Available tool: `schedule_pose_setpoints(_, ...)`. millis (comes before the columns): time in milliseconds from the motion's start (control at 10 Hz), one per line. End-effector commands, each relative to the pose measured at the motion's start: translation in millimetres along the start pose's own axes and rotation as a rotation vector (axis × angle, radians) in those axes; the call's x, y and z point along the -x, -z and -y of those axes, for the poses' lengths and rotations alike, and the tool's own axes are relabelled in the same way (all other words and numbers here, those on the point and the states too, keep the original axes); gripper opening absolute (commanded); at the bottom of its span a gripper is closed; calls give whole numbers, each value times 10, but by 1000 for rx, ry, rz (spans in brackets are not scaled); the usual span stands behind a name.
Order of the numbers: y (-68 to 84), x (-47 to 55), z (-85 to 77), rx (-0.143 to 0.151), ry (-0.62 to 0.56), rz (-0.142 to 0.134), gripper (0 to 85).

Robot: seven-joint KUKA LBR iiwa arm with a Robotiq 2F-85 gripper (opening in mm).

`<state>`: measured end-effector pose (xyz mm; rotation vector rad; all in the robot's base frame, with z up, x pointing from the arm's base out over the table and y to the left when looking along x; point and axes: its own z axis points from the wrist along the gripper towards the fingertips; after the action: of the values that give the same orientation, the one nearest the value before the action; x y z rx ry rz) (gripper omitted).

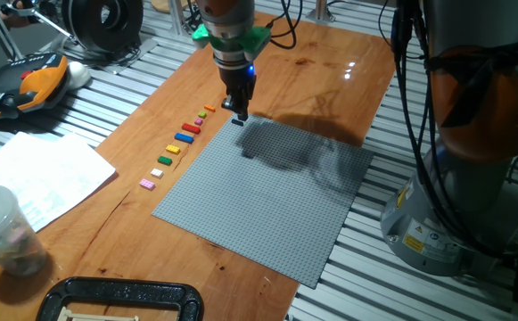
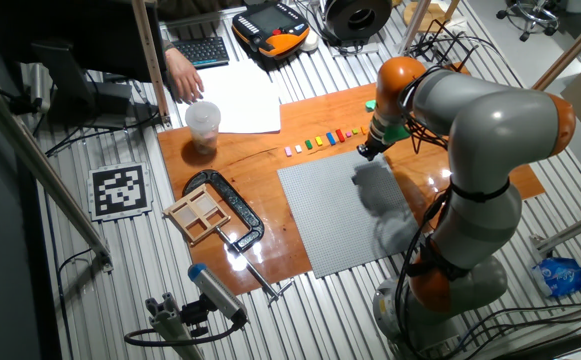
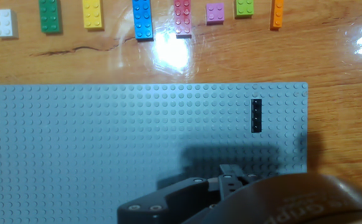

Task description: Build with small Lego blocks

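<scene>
As the hand view looks along the fingers, the lines go from near to far.
Gripper [image 1: 238, 114]: low over the baseplate corner; spread or pressed, I cannot tell.
Baseplate [image 3: 106, 143]: grey, studded, flat on the table.
Dark brick [image 3: 255, 116]: on the baseplate, at 1 o'clock.
Small Lego blocks [image 3: 142, 18]: a row on the wood, at 12 o'clock.
Handling: probably light, stiff, slippery; pinch the long sides.
</scene>
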<state>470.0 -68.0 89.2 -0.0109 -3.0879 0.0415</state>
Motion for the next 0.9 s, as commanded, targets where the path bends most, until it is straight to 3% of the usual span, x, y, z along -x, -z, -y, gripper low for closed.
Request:
schedule_pose_setpoints(0, 2, -6, -4, 4, 4, -1, 0)
schedule_pose_setpoints(400, 53, -36, -64, 11, 18, -6, 0)
schedule_pose_setpoints(800, 97, -51, -135, -19, -15, 36, 0)
